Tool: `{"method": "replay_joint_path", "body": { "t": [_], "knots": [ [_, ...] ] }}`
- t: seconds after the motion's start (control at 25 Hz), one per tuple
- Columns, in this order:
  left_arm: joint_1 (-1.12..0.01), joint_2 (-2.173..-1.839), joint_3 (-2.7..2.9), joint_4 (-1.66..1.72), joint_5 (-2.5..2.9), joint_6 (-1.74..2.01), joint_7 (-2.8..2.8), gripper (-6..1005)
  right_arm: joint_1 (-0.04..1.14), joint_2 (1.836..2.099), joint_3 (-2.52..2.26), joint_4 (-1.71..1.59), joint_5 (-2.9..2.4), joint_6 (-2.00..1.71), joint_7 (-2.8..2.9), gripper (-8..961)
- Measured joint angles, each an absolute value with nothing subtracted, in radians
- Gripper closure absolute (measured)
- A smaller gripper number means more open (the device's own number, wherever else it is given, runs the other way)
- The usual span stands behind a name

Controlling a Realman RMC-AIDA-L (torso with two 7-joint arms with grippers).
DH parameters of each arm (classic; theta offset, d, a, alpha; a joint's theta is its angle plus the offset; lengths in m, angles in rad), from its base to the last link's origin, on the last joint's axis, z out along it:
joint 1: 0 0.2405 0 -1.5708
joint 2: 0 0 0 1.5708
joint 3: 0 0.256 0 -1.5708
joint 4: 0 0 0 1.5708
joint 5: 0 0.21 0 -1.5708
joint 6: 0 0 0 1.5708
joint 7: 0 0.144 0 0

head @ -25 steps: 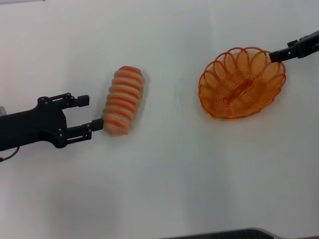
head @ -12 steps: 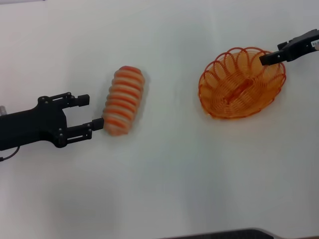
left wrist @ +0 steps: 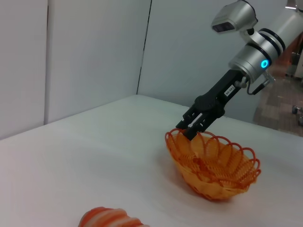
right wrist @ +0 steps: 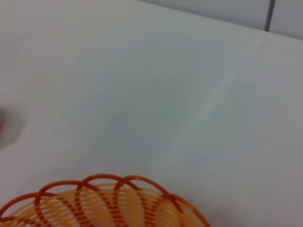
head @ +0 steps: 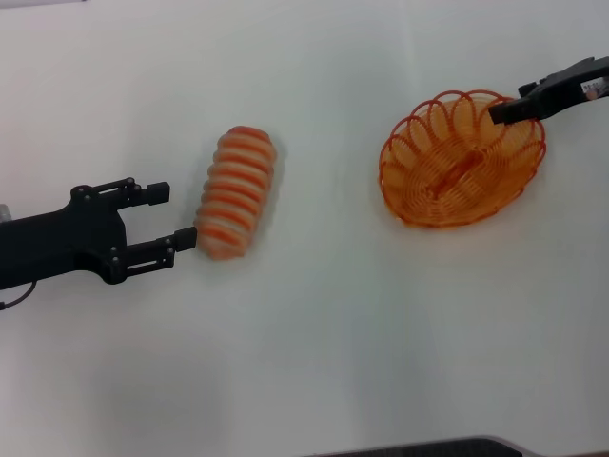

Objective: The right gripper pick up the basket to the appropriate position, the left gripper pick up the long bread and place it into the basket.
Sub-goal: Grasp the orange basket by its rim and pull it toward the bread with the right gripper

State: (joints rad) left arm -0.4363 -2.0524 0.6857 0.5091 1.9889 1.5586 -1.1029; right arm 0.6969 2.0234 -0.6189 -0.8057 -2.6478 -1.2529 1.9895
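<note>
The white table (head: 314,324) fills the head view, which alone shows all the pieces at once. The basket (head: 461,157) sits on it at the robot's right, upright on its base, well apart from the long bread (head: 236,192), which lies on the table at the robot's left, tilted slightly off the forward line.

The left wrist view adds what the head view cannot: height. There the right gripper (left wrist: 186,131) comes down on a slant from its silver-white arm and its tips meet the scalloped rim of the basket (left wrist: 213,165) on the far side. The fingers are still partly open at the rim, and do not yet pinch the wire. In the head view the same right gripper (head: 500,111) reaches in from the right edge, and its tip overlaps the basket's far right rim. The right wrist view shows only the near loops of the basket (right wrist: 99,203) and bare table beyond.

The left gripper (head: 167,217) lies low at the left, fingers spread wide and holding nothing. Its nearer finger (head: 152,252) ends right at the bread's near end, touching or just short of it; the farther finger stands clear to the side of the loaf. Only the top of the long bread (left wrist: 111,218) shows in the left wrist view.
</note>
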Motion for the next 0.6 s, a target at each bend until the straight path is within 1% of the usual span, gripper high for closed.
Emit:
{"method": "replay_joint_path", "body": {
  "t": [0.16,0.52,0.6],
  "knots": [
    [-0.436,-2.052,0.686,0.509,1.99,1.559,-1.103,283,0.698,2.03,-0.62,-0.804,-2.647,-1.257,1.984,313],
    [-0.434,-2.052,0.686,0.509,1.99,1.559,-1.103,283,0.694,2.033,-0.62,-0.79,-2.646,-1.251,1.984,329],
    [-0.434,-2.052,0.687,0.509,1.99,1.559,-1.103,283,0.695,2.033,-0.62,-0.788,-2.646,-1.25,1.985,447]
  ]
}}
